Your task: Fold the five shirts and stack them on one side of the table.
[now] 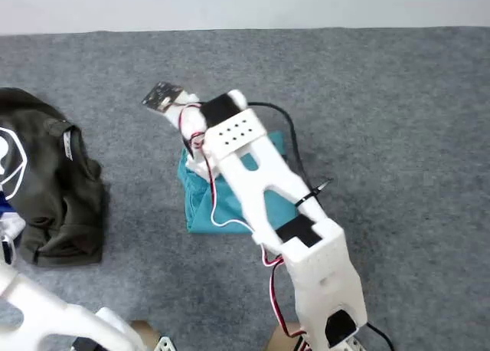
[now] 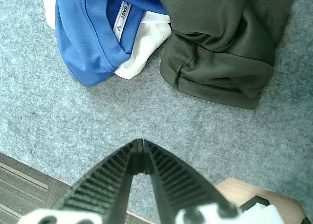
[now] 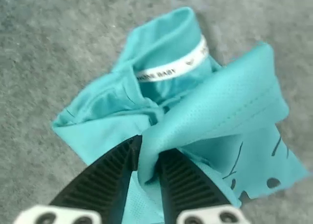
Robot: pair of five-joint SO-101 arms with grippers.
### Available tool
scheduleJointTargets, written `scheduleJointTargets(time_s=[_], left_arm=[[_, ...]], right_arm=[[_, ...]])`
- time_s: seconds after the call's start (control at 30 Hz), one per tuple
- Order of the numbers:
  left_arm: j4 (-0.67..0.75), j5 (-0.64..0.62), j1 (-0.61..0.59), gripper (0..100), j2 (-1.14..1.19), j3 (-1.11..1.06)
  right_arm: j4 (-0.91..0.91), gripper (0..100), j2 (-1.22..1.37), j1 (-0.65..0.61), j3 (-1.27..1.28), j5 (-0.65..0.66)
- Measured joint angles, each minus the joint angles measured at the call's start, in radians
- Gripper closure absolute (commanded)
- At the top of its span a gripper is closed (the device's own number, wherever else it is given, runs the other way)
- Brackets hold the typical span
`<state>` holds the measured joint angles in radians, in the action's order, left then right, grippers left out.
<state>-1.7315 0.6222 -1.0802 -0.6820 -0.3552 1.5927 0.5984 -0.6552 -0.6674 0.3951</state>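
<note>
A teal shirt (image 3: 205, 116) lies crumpled on the grey carpet mid-table, also seen as the teal shirt (image 1: 205, 201) under the white arm. My right gripper (image 3: 148, 158) is shut on a fold of it, cloth pinched between the black fingers. In the high view the right gripper (image 1: 191, 140) sits over the shirt. A dark olive shirt (image 1: 53, 182) lies bunched at the left; beside the olive shirt (image 2: 225, 43) are a blue shirt (image 2: 93, 33) and a white shirt (image 2: 142, 50). My left gripper (image 2: 143, 158) hovers shut, empty, near the table's front edge.
Grey carpet (image 1: 398, 113) covers the table, with open room on the right and at the back. The right arm (image 1: 291, 228) crosses the middle. A wooden edge (image 2: 244, 192) and floor show beyond the carpet's front.
</note>
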Motion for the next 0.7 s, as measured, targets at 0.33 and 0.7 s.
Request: scheduleJointTargets(time_s=[0.33, 0.7], left_arm=[[0.0, 0.0, 0.0, 99, 0.0, 0.0], [0.0, 0.0, 0.0, 99, 0.0, 0.0]], right_arm=[[0.023, 69.0, 0.034, -0.054, -0.026, 0.0], [0.16, 99.7, -0.031, -0.005, -0.183, 0.0]])
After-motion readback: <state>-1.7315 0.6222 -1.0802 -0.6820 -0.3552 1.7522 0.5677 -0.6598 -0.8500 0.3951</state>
